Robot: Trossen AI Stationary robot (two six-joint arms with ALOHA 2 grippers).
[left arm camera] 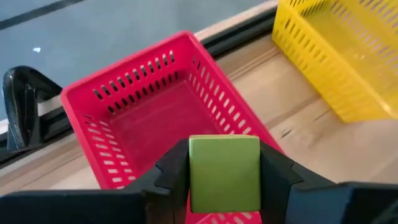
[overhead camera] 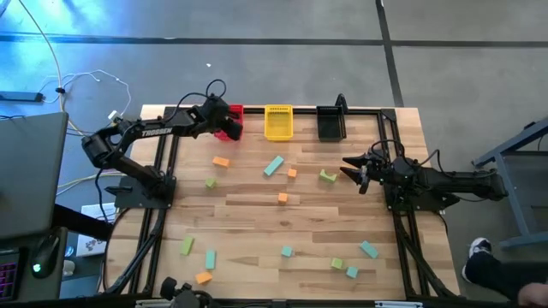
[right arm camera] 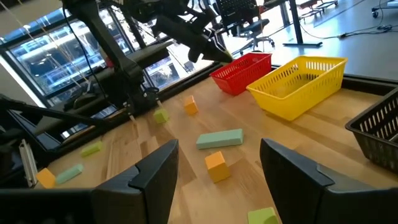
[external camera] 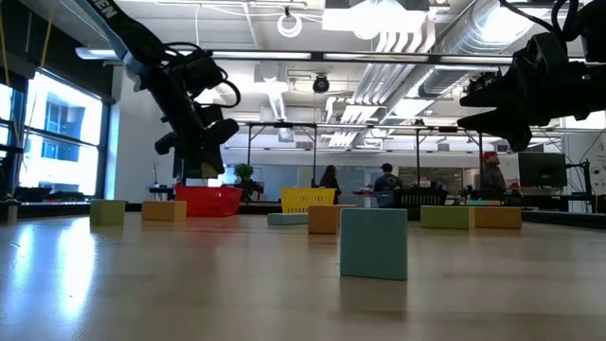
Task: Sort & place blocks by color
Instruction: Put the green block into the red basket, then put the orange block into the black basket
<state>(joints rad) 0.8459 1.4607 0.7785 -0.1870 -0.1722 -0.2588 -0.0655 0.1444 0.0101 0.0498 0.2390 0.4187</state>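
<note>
My left gripper (overhead camera: 224, 120) hangs over the red bin (left arm camera: 155, 118) at the table's far edge, shut on a light yellow-green block (left arm camera: 224, 173). My right gripper (overhead camera: 353, 168) hovers open and empty at the right, above the table, just right of a yellow-green block (overhead camera: 328, 176). Orange, yellow-green and teal blocks lie flat across the table, among them a teal bar (overhead camera: 273, 165), an orange cube (overhead camera: 292, 173) and an orange block (overhead camera: 222, 161). My left gripper pinches the yellow-green block by two opposite side faces (left arm camera: 194, 180) between its two fingers. The fingers slant down from the table's left. The block is lifted clear, above the red bin's open top.
A yellow bin (overhead camera: 278, 121) and a black bin (overhead camera: 331, 123) stand right of the red bin along the far edge. More blocks lie near the front edge (overhead camera: 287, 251). People stand in the room beyond the table (external camera: 386, 180).
</note>
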